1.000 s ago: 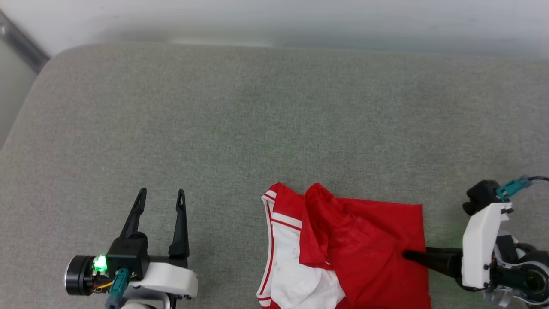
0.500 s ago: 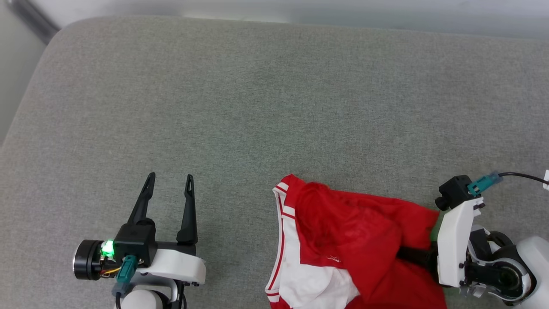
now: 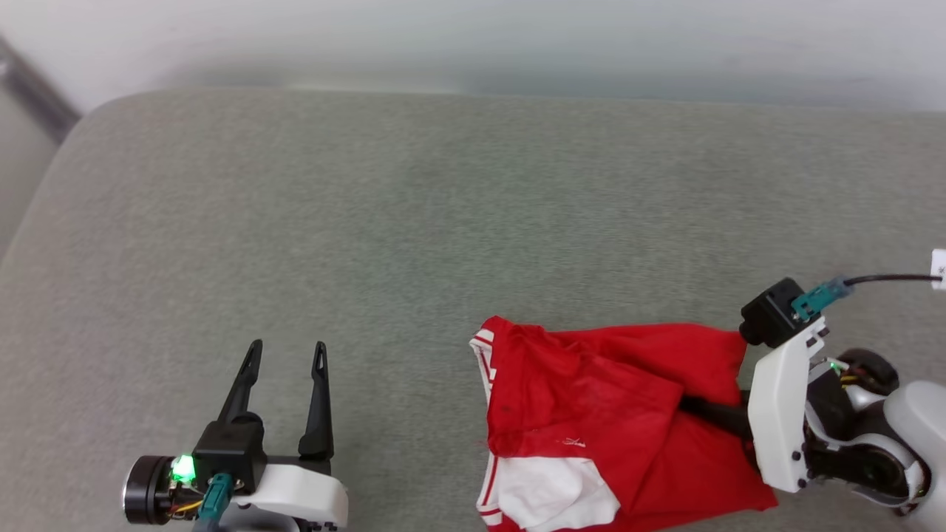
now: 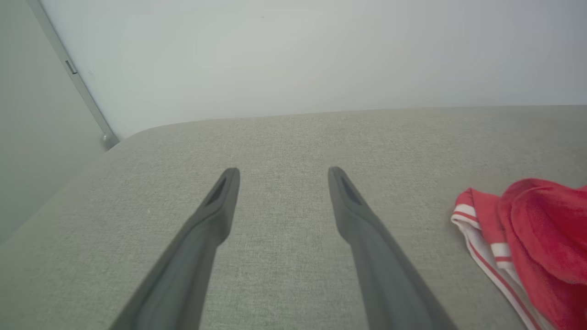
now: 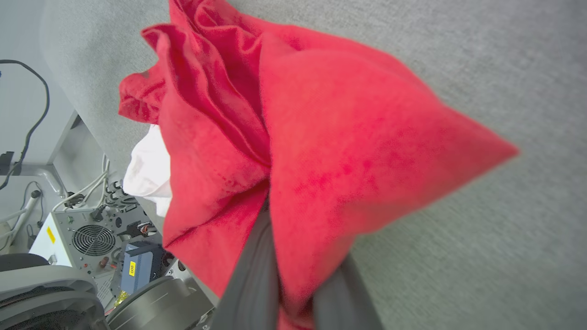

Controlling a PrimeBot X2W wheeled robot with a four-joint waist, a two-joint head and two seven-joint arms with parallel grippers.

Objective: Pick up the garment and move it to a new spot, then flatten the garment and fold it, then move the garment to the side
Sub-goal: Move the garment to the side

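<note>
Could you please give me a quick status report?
Right tool shut on garment, cloth bunched around it. Left tool open, apart from garment. Nothing in the way.

Wide-spread left tool — garment at right edge

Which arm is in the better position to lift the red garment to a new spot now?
Right. The right gripper has its fingers pinched on red fabric of the garment. The left gripper is open over bare cushion, apart from the garment.

Grey fabric cushion, rounded far-left corner; pale wall behind; white fan-vented equipment box below edge
</note>
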